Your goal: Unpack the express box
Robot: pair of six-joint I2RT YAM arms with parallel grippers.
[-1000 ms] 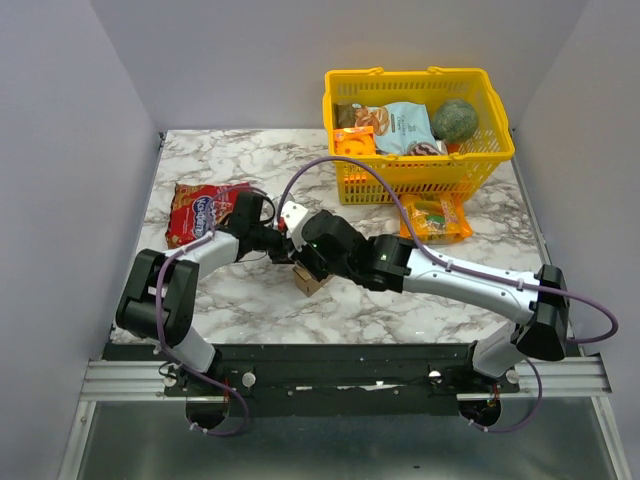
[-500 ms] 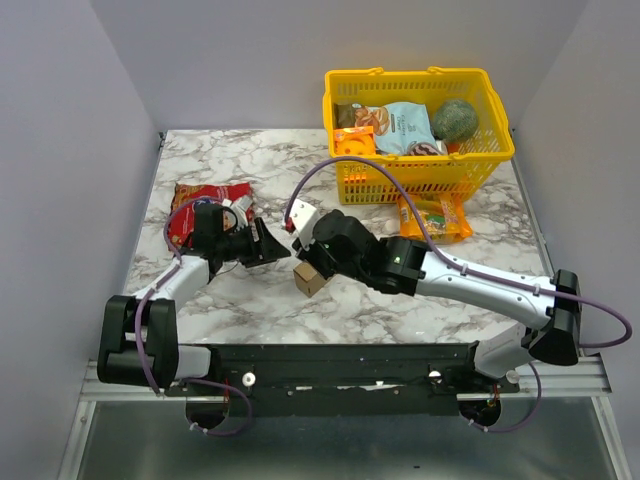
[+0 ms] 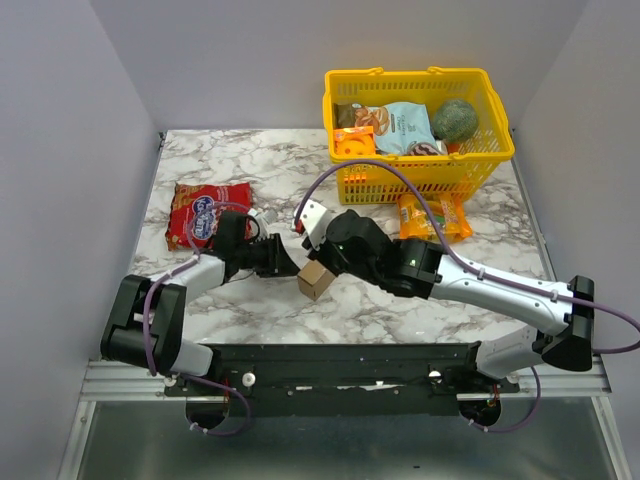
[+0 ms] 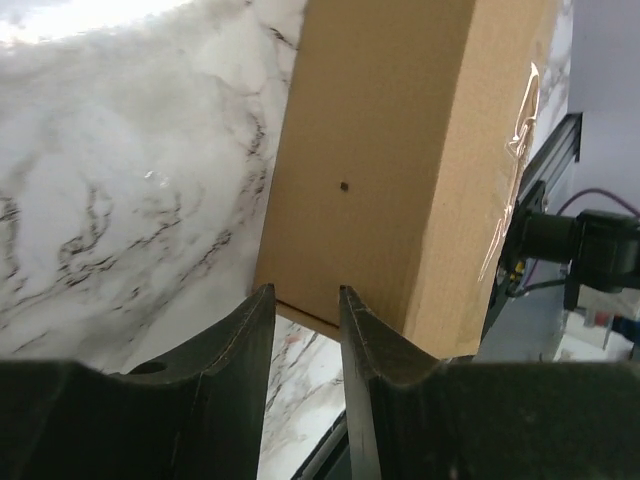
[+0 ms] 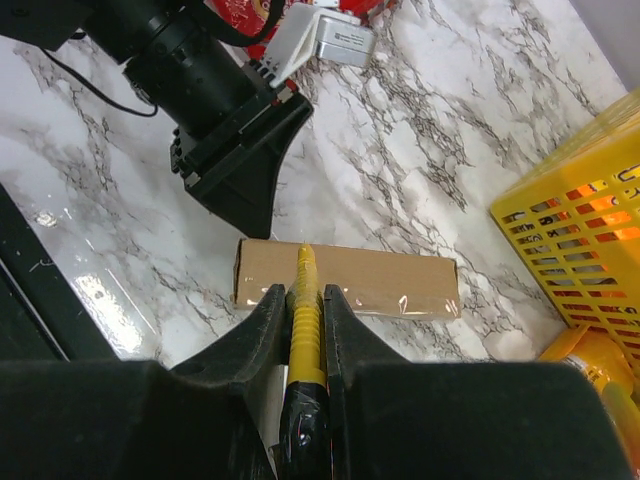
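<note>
Currently, left gripper (image 4: 305, 292): fingers narrowly parted with nothing between them, the express box (image 4: 390, 150) directly ahead of the tips, on the marble table (image 5: 420, 120). Right gripper (image 5: 303, 292): closed on a yellow tool (image 5: 303, 265), whose tip appears at the box's far long edge just beyond the fingertips; the left gripper faces it from the box's far side. Yellow basket (image 5: 570, 220): off to the right gripper's right; red snack bag (image 3: 205, 212): behind the left gripper.

Brings the left gripper (image 3: 288, 264) back in to the express box (image 3: 316, 281) from nine o'clock; shifts that box slightly toward three o'clock.
</note>
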